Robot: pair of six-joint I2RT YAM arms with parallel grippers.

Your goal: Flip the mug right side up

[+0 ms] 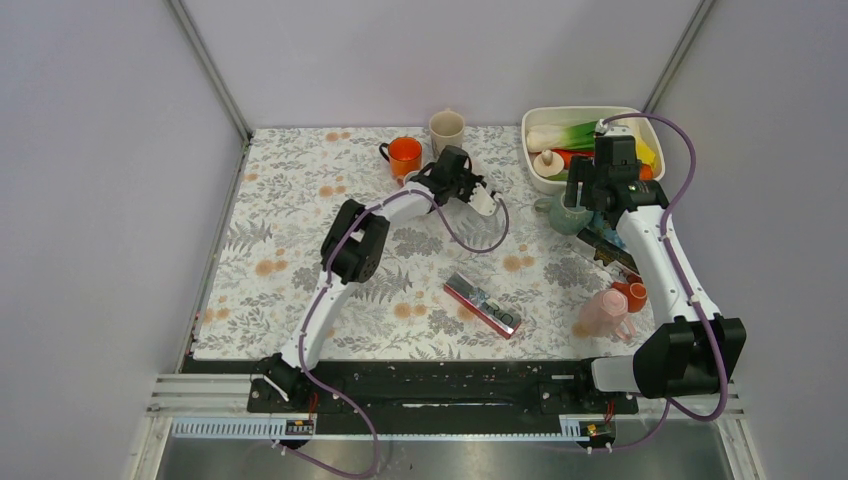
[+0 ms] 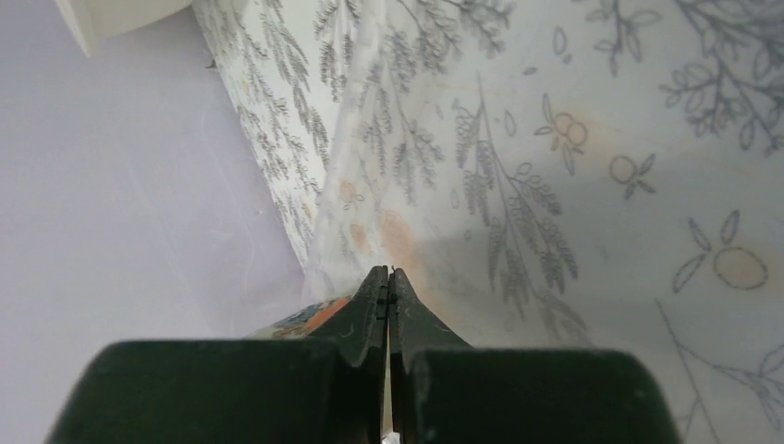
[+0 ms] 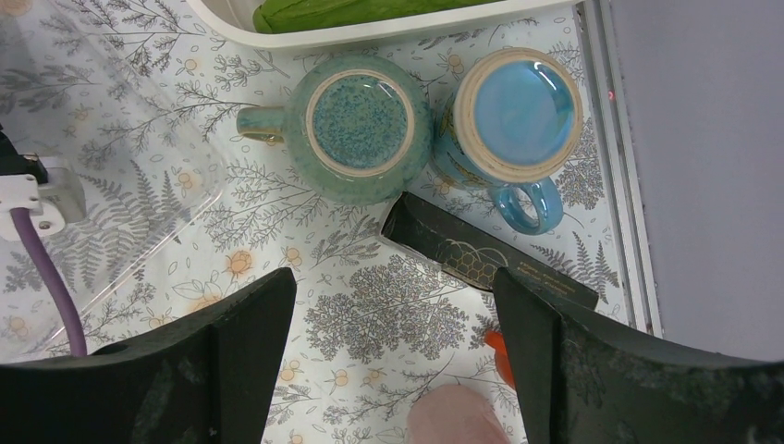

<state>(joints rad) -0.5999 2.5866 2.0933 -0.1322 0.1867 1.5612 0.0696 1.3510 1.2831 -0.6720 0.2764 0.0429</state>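
Evidently the task's thing was one of two mugs standing base-up at the far right of the floral-printed tablecloth (image 1: 290,250). One was a squat green speckled ceramic mug (image 3: 361,125) with its handle pointing left. The other was a taller blue glazed ceramic mug (image 3: 518,106) close on its right, handle pointing near. Which was meant I could not tell, though the green one lay more squarely ahead of the right gripper (image 3: 390,287). That gripper hung above the cloth a little nearer than both mugs, jaws spread wide and holding nothing. A white plastic tray (image 3: 388,35) of vegetables sat just beyond the mugs, and a corner of a flat dark cardboard box (image 3: 481,254) poked in just near of them. Hemmed in like that, a finger coming down could probably have caught the box or shoved the neighbouring mug. The rounded glaze might also have slipped as the mug was rolled over, and the tray's rim left little room to swing it. Far off to the left, the left gripper (image 2: 389,273) was pinched fully together, gripping nothing that I could see. As for writing, the box showed only a gold honeycomb pattern, and a red and black packet (image 1: 485,305) mid-table bore marks too small to read.
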